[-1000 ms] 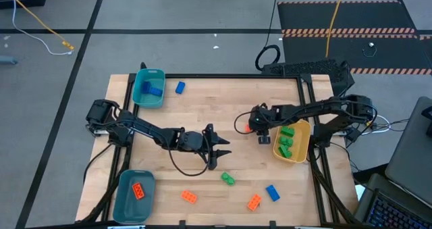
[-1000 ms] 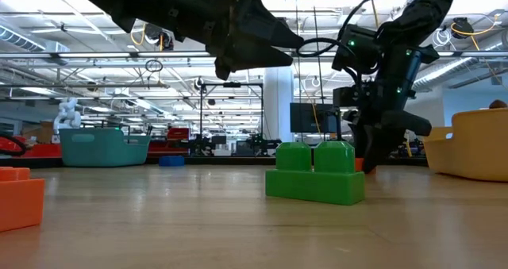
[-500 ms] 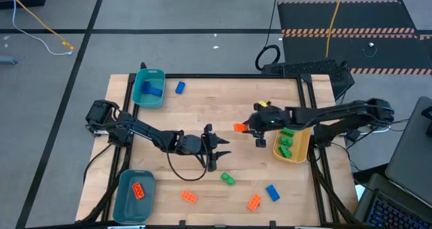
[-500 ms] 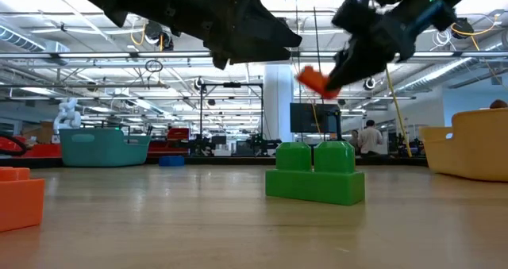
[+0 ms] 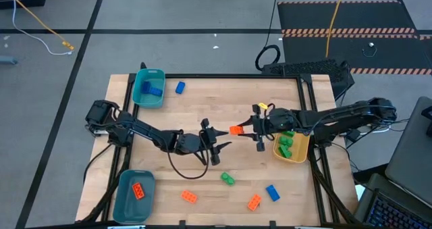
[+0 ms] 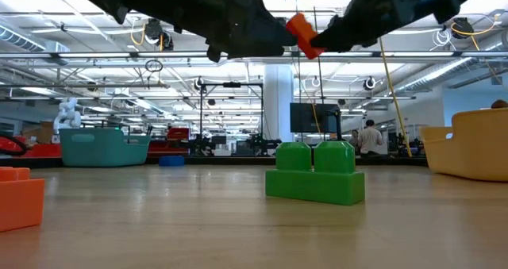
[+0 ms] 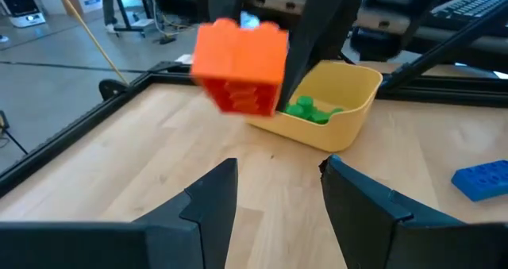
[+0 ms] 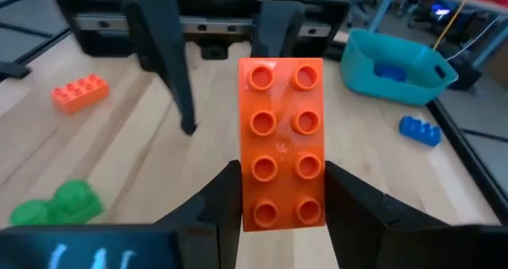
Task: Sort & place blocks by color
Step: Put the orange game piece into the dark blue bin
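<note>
My right gripper (image 5: 241, 130) is shut on an orange block (image 5: 235, 130), held in the air above the table's middle. The open left gripper (image 5: 219, 144) faces it from the left with a small gap, and in the left wrist view its fingers (image 7: 213, 199) stand below the orange block (image 7: 240, 67). Loose blocks rest flat on the table: a green one (image 5: 227, 179), two orange ones (image 5: 189, 196) (image 5: 254, 202) and two blue ones (image 5: 272, 192) (image 5: 179, 87). My right gripper pinches the orange block (image 8: 282, 197) between its two fingers (image 8: 226, 197), one on each long side at the end nearer the wrist. It comes roughly level from the table's right, fingers lying along the block. The block is lifted clear (image 6: 302, 35), studs up, its free end toward the left gripper.
A yellow bin (image 5: 302, 148) with green blocks stands at the right edge. One teal bin (image 5: 140, 94) at the far left holds a blue block; another (image 5: 123, 198) at the near left holds an orange one. Bare wood lies between the arms and the far edge.
The right gripper has lifted the orange block from the table beside the yellow bin. It has carried the block up and toward the table's left, close to the left gripper, and has levelled it out. The left gripper has stayed open, almost in place.
</note>
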Robot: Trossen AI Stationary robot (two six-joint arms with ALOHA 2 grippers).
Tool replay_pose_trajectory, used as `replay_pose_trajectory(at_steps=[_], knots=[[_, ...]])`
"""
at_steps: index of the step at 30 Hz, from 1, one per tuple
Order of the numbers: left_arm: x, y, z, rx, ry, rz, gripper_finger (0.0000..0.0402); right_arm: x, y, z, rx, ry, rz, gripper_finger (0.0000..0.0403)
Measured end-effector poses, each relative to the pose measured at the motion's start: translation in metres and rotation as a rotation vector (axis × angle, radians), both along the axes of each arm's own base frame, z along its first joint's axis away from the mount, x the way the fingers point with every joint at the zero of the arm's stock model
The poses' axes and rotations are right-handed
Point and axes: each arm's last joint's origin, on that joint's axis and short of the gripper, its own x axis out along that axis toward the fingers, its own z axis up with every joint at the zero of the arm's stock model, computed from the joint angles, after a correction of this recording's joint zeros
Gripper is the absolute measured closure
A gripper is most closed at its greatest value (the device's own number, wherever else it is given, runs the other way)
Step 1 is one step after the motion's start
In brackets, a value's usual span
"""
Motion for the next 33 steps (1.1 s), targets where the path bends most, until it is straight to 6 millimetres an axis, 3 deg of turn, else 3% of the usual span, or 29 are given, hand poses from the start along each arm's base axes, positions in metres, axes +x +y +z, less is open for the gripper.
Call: replay_pose_trajectory(at_steps=[11, 21, 25, 33], knots=[[0.000, 0.000, -0.001, 0.037, 0.027, -0.018, 0.0206, 0.009, 0.005, -0.011, 0.039, -0.017, 0.051, 0.0272], [0.002, 0.010, 0.000, -0.032, -0.005, 0.021, 0.0049, 0.009, 0.006, -0.011, 0.025, -0.018, 0.062, 0.0272], [0.003, 0.009, 0.004, -0.042, -0.047, 0.019, 0.0012, 0.010, 0.006, -0.013, 0.020, -0.009, 0.065, 0.0272], [0.003, 0.009, 0.006, -0.050, -0.076, 0.020, 0.0035, 0.022, 0.007, -0.017, 0.007, -0.078, 0.066, 0.0272]])
